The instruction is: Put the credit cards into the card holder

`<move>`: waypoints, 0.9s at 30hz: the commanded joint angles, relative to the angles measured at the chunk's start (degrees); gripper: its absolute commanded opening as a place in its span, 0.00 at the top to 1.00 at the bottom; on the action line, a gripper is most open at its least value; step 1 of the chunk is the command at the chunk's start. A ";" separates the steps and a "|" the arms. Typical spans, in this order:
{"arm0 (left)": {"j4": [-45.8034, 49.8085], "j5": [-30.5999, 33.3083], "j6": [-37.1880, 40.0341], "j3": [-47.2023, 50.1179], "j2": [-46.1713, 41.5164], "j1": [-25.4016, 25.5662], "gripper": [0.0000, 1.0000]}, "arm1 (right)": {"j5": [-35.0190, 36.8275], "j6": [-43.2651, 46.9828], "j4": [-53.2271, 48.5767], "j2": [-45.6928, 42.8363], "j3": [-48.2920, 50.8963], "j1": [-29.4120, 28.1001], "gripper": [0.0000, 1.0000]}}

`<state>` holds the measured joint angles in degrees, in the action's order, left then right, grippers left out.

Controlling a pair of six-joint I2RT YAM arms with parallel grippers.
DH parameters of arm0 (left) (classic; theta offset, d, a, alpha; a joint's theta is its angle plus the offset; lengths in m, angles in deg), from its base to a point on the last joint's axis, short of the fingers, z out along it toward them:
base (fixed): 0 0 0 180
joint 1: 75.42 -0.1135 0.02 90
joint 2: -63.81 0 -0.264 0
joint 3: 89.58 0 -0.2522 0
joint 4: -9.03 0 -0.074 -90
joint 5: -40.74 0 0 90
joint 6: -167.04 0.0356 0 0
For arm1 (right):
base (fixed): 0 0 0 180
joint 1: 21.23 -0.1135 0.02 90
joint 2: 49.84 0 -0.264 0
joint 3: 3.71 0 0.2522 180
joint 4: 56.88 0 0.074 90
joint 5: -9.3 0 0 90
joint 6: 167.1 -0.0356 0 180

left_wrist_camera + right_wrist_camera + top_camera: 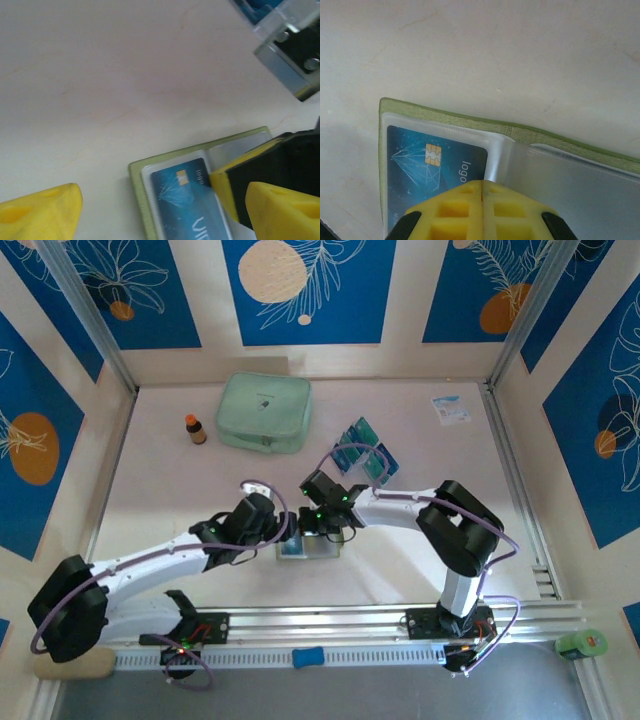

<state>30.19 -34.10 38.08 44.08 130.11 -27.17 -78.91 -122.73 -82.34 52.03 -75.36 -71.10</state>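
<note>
1. Olive-green cloth wraps the small square card holder (300,550). It lies open and flat on the pale table (170,490), close to the arms' bases and between the two arms.
2. One blue plastic credit card (427,165) with a gold chip sits inside the clear pocket on one half of the holder. Its long side runs across the holder's long side.
3. The right yellow end effector (482,196) is clenched tight, and I can see nothing between its tips. The tips rest on the pocket, right at the card's edge.
4. The left yellow end effector (162,197) is released and spread wide. It has one finger on each side of the holder's corner. I cannot tell if it touches the holder.
5. The other blue and teal cards (365,453) lie in a heap farther back and to the right. The right arm is nearer to them, so I think it should fetch the next one.
</note>
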 commanded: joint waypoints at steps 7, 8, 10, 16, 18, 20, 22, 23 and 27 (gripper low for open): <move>-7.02 -0.39 -3.56 0.34 3.05 2.66 0.16 | -1.96 -0.78 0.35 -7.43 4.71 5.05 1.00; -7.16 -0.48 -3.53 0.18 3.29 2.65 0.16 | -1.96 -0.60 0.21 -7.85 5.15 5.65 1.00; -7.06 -0.65 -3.30 -0.28 3.78 2.85 0.16 | -2.11 -0.05 -0.24 -8.67 6.12 6.84 1.00; -6.17 -1.19 -2.27 -1.78 5.45 3.84 0.16 | -3.22 2.15 -1.13 -9.84 8.13 9.56 1.00; -5.80 -1.01 -2.26 -1.89 6.16 4.47 0.16 | -3.70 2.80 -1.35 -9.68 8.50 9.94 1.00; -5.00 -0.75 -2.19 -2.15 7.00 4.99 0.16 | -4.03 3.17 -1.48 -9.39 8.51 10.05 1.00; -4.42 -0.66 -1.85 -2.38 7.98 5.44 0.16 | -4.59 3.49 -1.32 -8.96 8.58 10.05 1.00; -4.28 -0.70 -1.68 -2.46 8.54 5.62 0.16 | -4.73 3.52 -1.22 -8.71 8.63 10.01 1.00; -4.28 -0.92 -0.97 -2.25 10.57 5.89 0.15 | -4.99 3.71 -1.08 -7.80 8.63 9.96 1.00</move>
<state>24.84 -34.69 35.61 42.99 139.53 -21.93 -82.08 -120.30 -82.65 43.96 -67.27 -61.11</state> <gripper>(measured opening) 0.848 0.054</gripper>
